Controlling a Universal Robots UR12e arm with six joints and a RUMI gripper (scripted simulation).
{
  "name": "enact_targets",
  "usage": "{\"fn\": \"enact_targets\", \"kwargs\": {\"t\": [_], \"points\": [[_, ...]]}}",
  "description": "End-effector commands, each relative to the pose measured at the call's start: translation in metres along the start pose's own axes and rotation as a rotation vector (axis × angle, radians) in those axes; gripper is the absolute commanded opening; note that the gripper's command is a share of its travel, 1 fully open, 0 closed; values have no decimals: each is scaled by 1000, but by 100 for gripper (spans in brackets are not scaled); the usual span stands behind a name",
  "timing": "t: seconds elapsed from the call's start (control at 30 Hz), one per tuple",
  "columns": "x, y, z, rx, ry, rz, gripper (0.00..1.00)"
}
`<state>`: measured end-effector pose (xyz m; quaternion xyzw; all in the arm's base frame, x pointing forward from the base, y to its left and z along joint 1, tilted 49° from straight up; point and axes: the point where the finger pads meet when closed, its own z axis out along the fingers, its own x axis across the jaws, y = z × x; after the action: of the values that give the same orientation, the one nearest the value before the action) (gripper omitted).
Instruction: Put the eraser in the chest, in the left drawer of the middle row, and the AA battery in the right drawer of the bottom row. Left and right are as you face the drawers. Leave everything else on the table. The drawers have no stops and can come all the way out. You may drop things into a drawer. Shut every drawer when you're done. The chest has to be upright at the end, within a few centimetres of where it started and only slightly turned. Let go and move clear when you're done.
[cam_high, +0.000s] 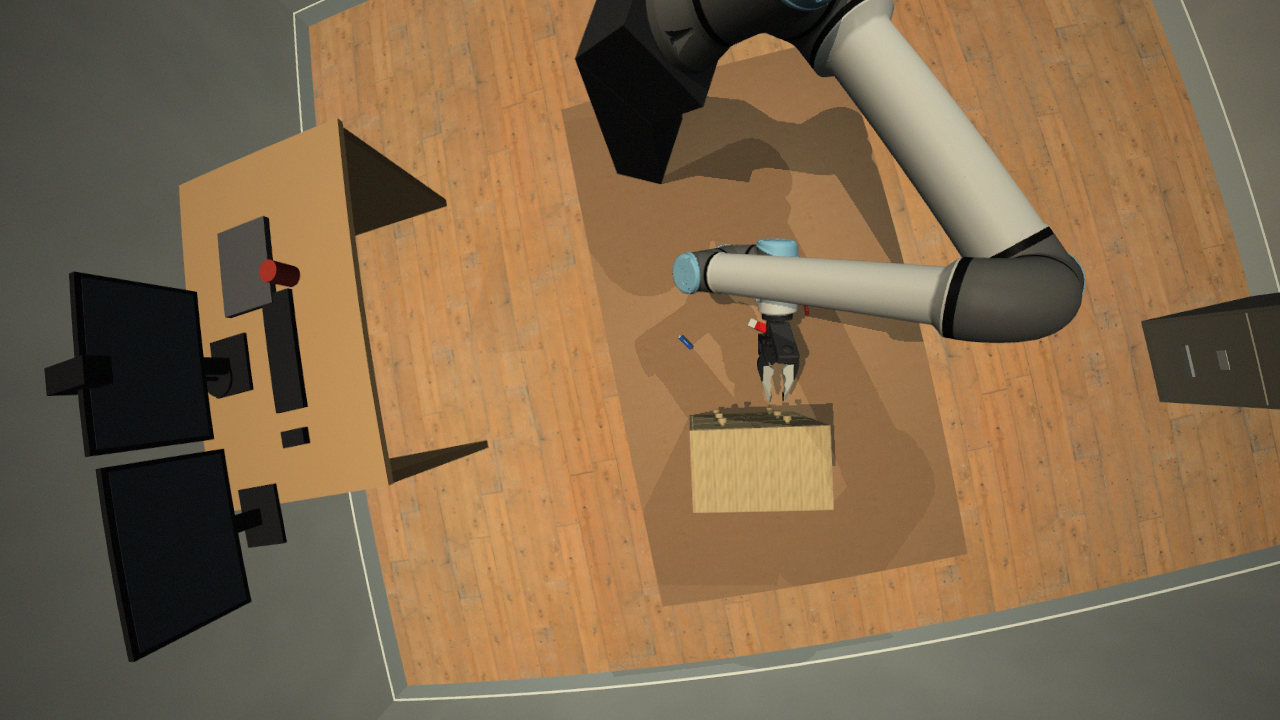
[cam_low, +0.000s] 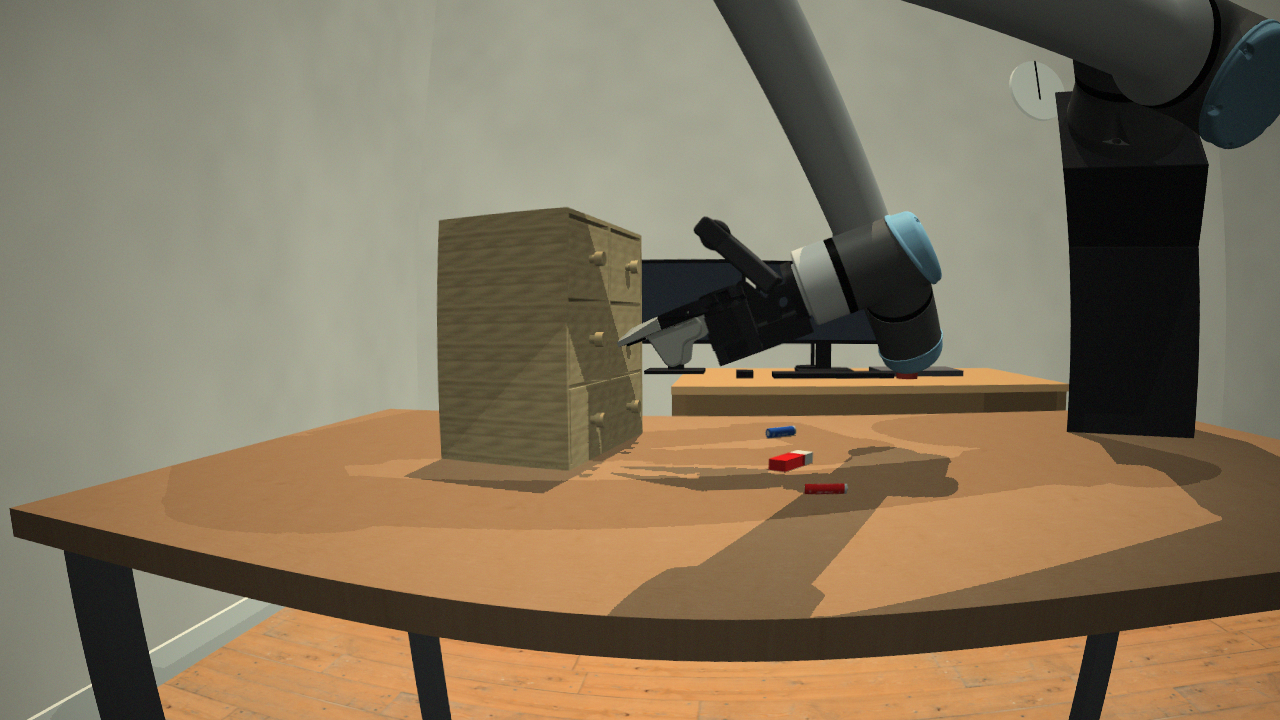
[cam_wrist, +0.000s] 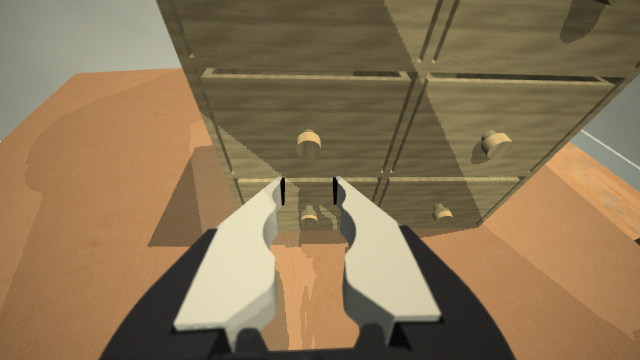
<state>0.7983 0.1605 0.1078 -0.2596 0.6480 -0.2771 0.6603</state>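
Gripper (cam_high: 776, 400) (cam_low: 620, 343) (cam_wrist: 308, 179): narrow gap betw. fingertips, nothing held; tilted downward, near chest front, just below L mid. knob (cam_wrist: 308, 145) in wrist view; contact w/ chest: can't tell.
Chest (cam_high: 760, 469) (cam_low: 503, 340) (cam_wrist: 310, 45): upright on table (cam_high: 895, 528) (cam_low: 268, 519) (cam_wrist: 90, 200).
L mid. drawer (cam_low: 586, 358) (cam_wrist: 260, 110): shut or nearly so.
R btm. drawer (cam_low: 619, 422) (cam_wrist: 405, 200): apparently shut.
Eraser (cam_high: 758, 325) (cam_low: 789, 461): red/white, flat on table, betw. batteries; partly hidden from above.
Blue batt. (cam_high: 685, 342) (cam_low: 780, 431): on its side, table.
Red batt. (cam_high: 806, 310) (cam_low: 824, 488): same; mostly hidden from above.
AA: which batt., can't tell.
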Motion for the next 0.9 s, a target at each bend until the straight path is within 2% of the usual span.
{"fn": "enact_targets", "kwargs": {"t": [0.0,0.87], "points": [[0,-1,0,1,0,0,20],[0,-2,5,1,0,0,20]]}}
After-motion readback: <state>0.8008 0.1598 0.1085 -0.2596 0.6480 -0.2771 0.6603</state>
